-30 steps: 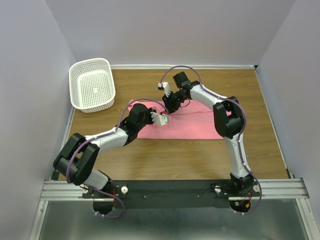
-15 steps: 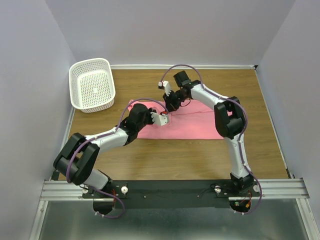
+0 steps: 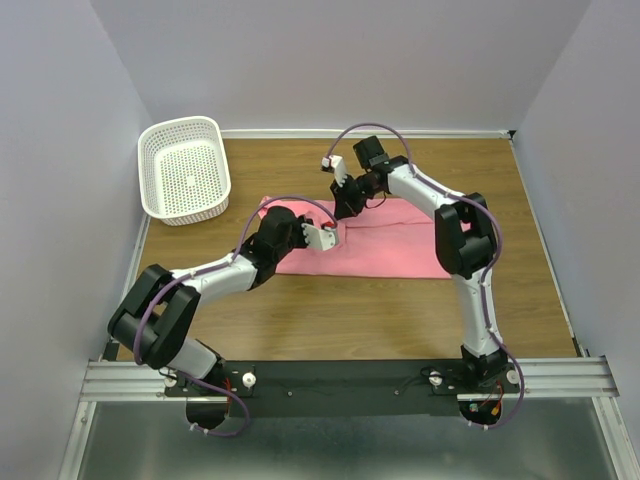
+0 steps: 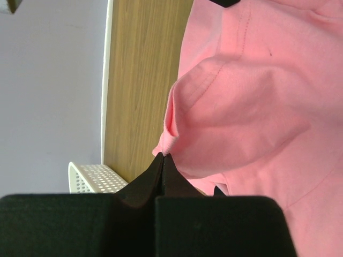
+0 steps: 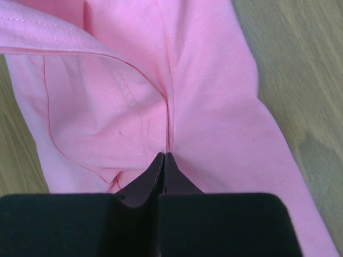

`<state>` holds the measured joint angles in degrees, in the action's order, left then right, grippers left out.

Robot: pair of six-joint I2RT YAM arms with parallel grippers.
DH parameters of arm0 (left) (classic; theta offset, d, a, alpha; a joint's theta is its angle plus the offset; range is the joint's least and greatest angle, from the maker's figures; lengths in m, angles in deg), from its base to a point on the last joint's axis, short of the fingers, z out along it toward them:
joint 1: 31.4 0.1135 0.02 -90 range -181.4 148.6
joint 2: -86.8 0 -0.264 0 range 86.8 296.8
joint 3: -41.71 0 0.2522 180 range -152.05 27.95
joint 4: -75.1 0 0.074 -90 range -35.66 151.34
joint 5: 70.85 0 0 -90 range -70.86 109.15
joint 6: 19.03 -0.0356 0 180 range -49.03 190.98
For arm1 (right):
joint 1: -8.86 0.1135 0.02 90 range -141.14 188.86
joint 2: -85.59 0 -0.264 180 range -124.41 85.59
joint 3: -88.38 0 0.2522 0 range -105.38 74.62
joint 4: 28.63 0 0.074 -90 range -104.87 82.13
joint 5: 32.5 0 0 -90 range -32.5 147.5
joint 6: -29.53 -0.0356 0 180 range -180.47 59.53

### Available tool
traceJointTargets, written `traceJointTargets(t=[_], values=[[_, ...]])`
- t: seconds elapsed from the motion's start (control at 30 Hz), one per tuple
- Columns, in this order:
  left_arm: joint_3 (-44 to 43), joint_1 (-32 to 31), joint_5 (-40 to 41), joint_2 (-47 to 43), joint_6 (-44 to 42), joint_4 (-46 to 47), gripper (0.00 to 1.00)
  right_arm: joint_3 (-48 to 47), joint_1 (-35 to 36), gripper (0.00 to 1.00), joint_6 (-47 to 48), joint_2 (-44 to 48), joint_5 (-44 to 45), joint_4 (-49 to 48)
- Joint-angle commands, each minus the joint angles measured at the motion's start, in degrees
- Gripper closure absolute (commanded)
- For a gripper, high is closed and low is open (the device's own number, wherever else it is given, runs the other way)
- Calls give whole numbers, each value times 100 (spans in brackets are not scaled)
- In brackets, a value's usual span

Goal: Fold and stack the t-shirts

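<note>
Pale lilac walls (image 3: 350, 60) close in a wood-grain table (image 3: 350, 320). At its middle lies the shirt (image 3: 395, 248), soft salmon-pink knit with stitched hems, flattened into a long strip. The arms hide its left end, and the neck cannot be made out. A white perforated plastic basket (image 3: 183, 122) sits at the far left corner, apart from it. The left gripper (image 4: 162, 155) is pinched on a raised hem fold. The right gripper (image 5: 164, 154) is closed on a crease, with fabric puckering into its tips.
</note>
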<state>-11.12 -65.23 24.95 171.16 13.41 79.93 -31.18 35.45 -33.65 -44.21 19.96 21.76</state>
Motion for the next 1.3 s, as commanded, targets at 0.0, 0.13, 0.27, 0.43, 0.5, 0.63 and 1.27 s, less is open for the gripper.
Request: traceJointTargets(t=[0.0,0.13,0.27,0.43,0.5,0.63,1.27], values=[[-233,34,26,98,61,-39,100,24,-66,92,77,280,10,100],[-242,34,17,90,61,-57,100,15,-66,92,59,227,-43,117],[-215,34,17,81,78,-57,100,7,-66,89,59,174,-61,126],[-206,34,9,98,87,-57,100,-2,-66,89,86,130,-52,144],[-215,34,17,107,87,-48,100,-2,-66,92,86,121,-69,152],[-215,34,9,107,87,-48,100,-28,-66,87,68,86,-43,152],[-224,34,-18,186,131,-57,100,-143,-57,85,-29,-230,-192,152]])
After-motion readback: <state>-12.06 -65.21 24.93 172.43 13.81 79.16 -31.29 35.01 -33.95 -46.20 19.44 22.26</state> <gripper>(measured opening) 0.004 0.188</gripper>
